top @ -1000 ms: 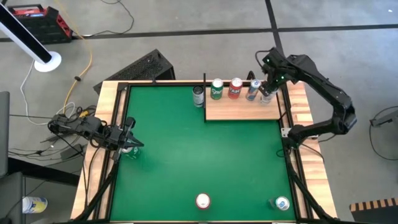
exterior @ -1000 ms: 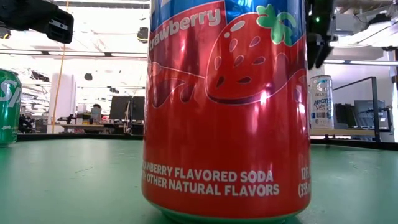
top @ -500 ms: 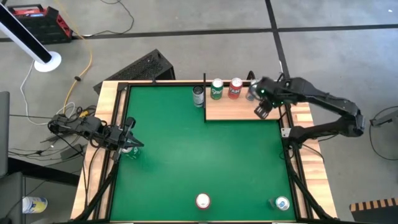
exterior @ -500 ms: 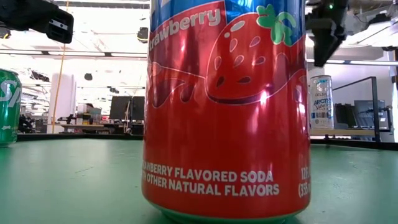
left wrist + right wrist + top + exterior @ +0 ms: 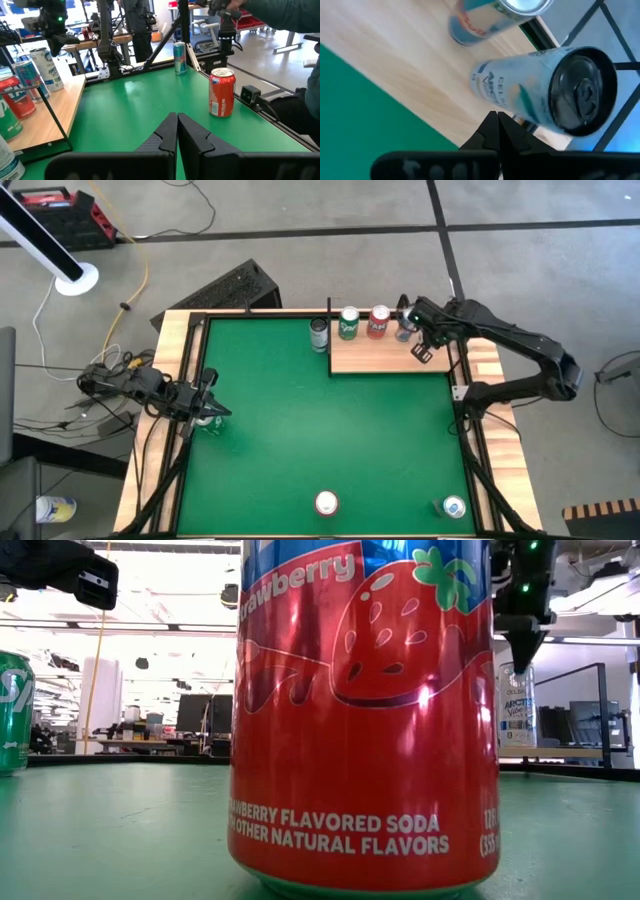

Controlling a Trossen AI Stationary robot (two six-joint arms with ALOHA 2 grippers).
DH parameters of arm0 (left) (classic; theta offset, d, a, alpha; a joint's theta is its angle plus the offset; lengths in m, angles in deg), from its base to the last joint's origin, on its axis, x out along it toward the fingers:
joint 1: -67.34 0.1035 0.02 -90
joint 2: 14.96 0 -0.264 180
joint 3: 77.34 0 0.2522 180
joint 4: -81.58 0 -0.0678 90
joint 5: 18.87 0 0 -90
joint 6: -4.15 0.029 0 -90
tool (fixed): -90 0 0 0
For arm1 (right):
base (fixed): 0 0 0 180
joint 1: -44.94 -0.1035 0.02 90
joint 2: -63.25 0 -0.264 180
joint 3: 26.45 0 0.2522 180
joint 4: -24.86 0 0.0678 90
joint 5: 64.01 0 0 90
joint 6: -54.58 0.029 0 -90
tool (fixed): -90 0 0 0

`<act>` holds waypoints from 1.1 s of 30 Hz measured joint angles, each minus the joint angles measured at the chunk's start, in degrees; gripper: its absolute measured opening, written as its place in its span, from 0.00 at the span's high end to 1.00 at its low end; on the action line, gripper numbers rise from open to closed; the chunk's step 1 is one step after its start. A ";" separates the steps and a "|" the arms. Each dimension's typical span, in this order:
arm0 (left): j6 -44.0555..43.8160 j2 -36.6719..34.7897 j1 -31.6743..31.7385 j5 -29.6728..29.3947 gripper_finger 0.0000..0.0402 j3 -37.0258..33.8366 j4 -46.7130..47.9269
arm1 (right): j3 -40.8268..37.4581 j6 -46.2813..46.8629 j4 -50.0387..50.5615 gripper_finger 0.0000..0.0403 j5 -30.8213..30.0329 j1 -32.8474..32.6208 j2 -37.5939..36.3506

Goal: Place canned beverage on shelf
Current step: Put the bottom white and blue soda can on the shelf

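Observation:
The shelf, a light wooden panel, lies at the table's far right. On it stand a green can, a red can, a blue-and-silver can and a white can, all upright on their bases. My right gripper hangs shut over the shelf, on the near side of the white can, with nothing between its fingers. My left gripper waits shut at the table's left edge, nothing between its fingers in the left wrist view.
A white-and-silver can stands on the green table beside the shelf's left end. A red strawberry soda can stands near the front edge and another can at the front right corner. A green can stands below my left gripper.
My right gripper has let go of the white can, drawn back from it toward the table's near edge and shut. The white can stays upright on the shelf's right end.

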 joint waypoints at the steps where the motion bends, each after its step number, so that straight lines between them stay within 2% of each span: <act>1: 0.00 0.00 0.00 0.00 1.00 0.01 0.00 | 0.00 -0.34 -0.30 0.96 0.00 0.75 0.44; 7: -0.03 0.00 0.00 -0.03 1.00 0.02 0.02 | -0.02 -2.10 -1.20 0.93 -0.09 3.75 2.11; 12: -0.04 0.00 0.00 -0.04 1.00 0.02 0.00 | 0.00 -4.70 -1.74 0.96 -0.13 6.09 3.38; 19: -0.02 0.01 0.00 -0.02 1.00 0.00 0.00 | -0.02 -7.06 -2.76 0.93 -1.09 8.36 4.32; 26: 0.02 0.00 0.00 0.00 1.00 0.00 0.00 | -0.02 -8.11 -1.62 0.96 -0.82 9.15 4.31; 33: 0.04 0.00 0.00 0.00 1.00 0.00 0.00 | -0.02 -7.92 1.52 0.94 1.44 7.68 4.29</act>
